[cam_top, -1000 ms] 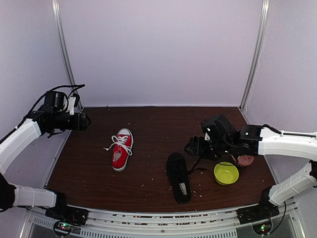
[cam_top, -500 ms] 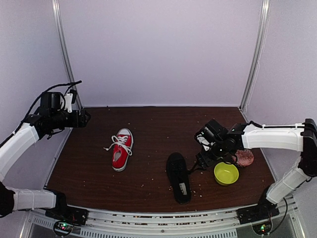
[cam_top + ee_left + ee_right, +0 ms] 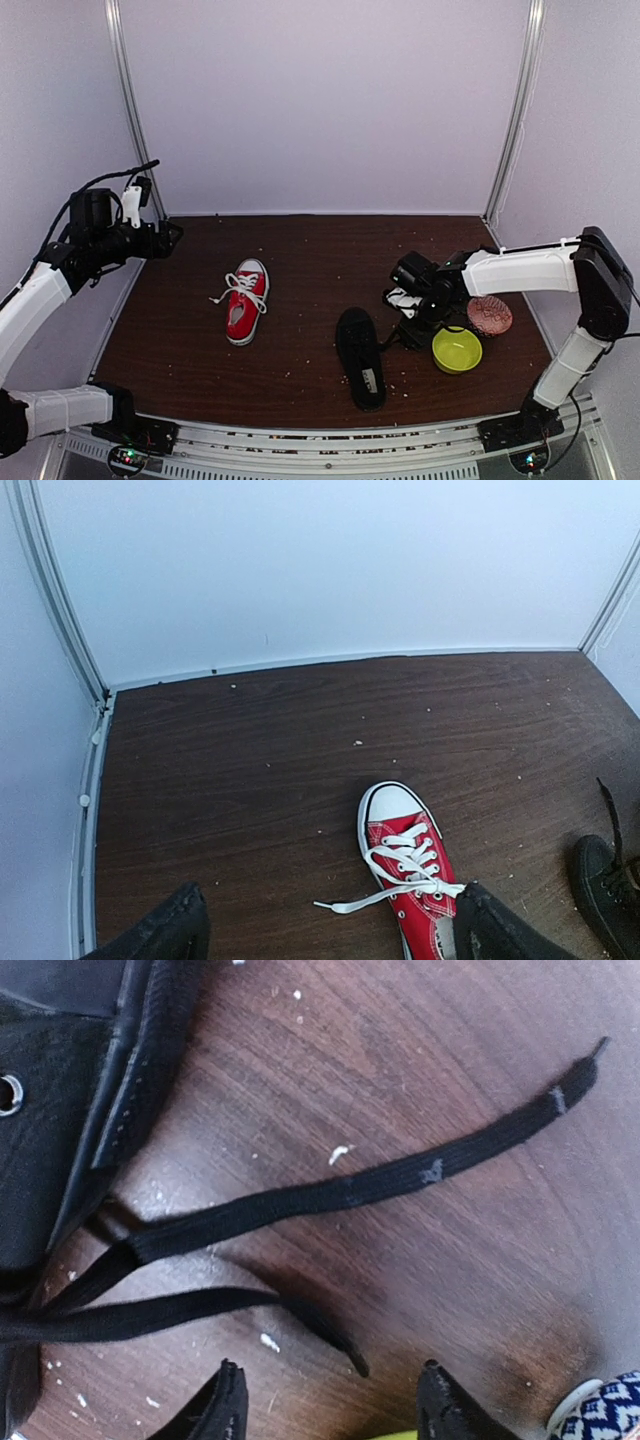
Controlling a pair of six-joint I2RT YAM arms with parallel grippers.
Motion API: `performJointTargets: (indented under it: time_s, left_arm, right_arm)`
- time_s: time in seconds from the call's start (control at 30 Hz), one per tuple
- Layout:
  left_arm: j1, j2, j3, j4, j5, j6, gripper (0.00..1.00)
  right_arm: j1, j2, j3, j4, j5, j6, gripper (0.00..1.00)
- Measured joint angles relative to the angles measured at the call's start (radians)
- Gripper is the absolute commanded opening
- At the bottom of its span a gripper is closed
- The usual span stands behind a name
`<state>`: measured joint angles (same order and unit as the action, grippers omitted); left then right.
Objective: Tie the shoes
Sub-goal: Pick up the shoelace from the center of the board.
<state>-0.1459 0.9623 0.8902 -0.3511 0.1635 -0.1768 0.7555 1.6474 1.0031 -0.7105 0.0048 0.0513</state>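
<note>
The red sneaker (image 3: 246, 300) with white laces lies left of centre on the table, toe pointing away; it also shows in the left wrist view (image 3: 415, 870), one loose white lace trailing left. The black shoe (image 3: 361, 357) lies near the front centre, its black laces (image 3: 330, 1195) spread on the wood to its right. My left gripper (image 3: 172, 238) is open and empty, raised at the far left. My right gripper (image 3: 408, 332) is open, low over the table, its fingertips (image 3: 228, 1400) straddling the end of one black lace (image 3: 330, 1340).
A yellow-green bowl (image 3: 457, 349) sits right of the black shoe. A round red-brown patterned object (image 3: 489, 315) lies behind it. White walls and metal posts enclose the dark wooden table (image 3: 320, 260). Crumbs are scattered on the wood.
My right gripper has dropped toward the table and moved down to the black laces beside the bowl. My left arm has drawn back and up slightly at the far left.
</note>
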Motion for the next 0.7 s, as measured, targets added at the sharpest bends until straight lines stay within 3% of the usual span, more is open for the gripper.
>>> performJointTargets:
  time_s: [0.47,0.6,0.7]
  left_arm:
    - [0.0,0.026,0.0,0.005,0.037,0.008,0.87]
    - [0.0,0.041,0.0,0.003,0.042,0.008,0.87]
    - [0.0,0.044,0.0,0.001,0.055,0.009,0.87]
  right_arm:
    - [-0.018,0.097,0.034,0.035,-0.05,-0.023,0.27]
    - [-0.023,0.105,0.041,0.045,-0.06,-0.021,0.0]
    - [-0.023,0.108,0.041,0.056,-0.061,-0.022,0.0]
